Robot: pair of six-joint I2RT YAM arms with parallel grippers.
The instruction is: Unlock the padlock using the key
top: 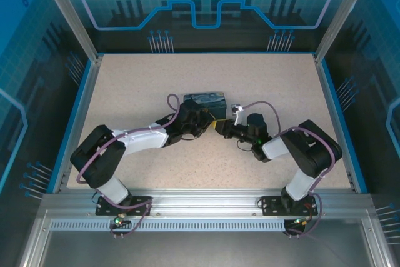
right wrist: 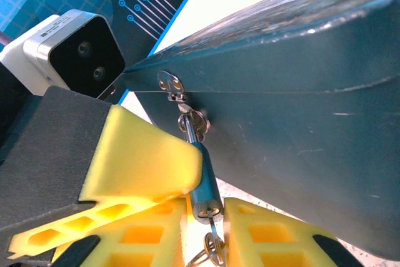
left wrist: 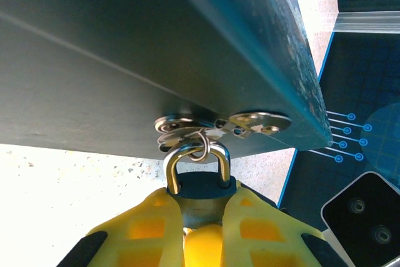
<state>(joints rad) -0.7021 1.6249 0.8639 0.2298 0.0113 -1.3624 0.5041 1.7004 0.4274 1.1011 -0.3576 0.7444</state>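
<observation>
The padlock (left wrist: 200,187) has a dark blue body and a silvery shackle hooked through the hasp (left wrist: 250,120) on the box's front. My left gripper (left wrist: 203,197) is shut on the padlock's body, with a yellow finger on each side. From the right wrist the padlock (right wrist: 203,173) appears edge-on. The key (right wrist: 212,242) sticks out of its bottom end with a small ring hanging from it. My right gripper (right wrist: 209,226) stands narrowly open around the key: the right finger (right wrist: 262,236) is at the key and a small gap remains on the left. Both grippers meet at the box's front (top: 215,122).
The dark painted box (top: 205,99) sits at mid-table and looms just above both grippers (left wrist: 156,48) (right wrist: 300,92). The left gripper's yellow finger (right wrist: 144,154) and the left wrist camera (right wrist: 81,54) crowd the right gripper's left side. Blue walls ring the speckled table (top: 125,92).
</observation>
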